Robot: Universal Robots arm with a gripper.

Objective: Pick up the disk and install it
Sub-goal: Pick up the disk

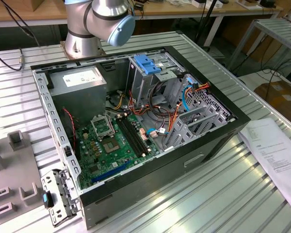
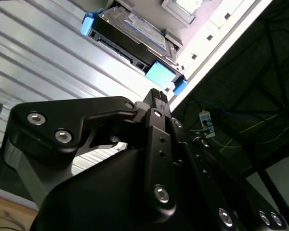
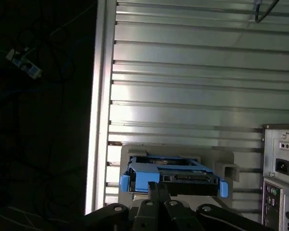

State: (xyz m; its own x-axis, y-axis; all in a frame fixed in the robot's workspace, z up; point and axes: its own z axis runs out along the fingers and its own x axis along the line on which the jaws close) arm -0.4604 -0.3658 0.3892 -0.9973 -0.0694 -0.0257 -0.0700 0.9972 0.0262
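1. The disk [image 3: 173, 174] stands upright, label facing sideways, in a pale grey holder [image 3: 135, 150] close to the bench's [image 3: 192, 72] edge, near the rear of the computer case [image 3: 279, 144].
2. Its black connector edge, with blue carrier tabs at both ends, faces the gripper [image 3: 157, 186]. That edge runs along the bench's slats, square to the bench edge.
3. The disk's body points away from the gripper. It is foreshortened, so I cannot tell which axis is longer.
4. The gripper hangs over that edge in both wrist views, fingers pressed together and holding nothing.
5. In the exterior view the case lies open on the bench, with the drive cage [image 1: 138, 82] standing inside.
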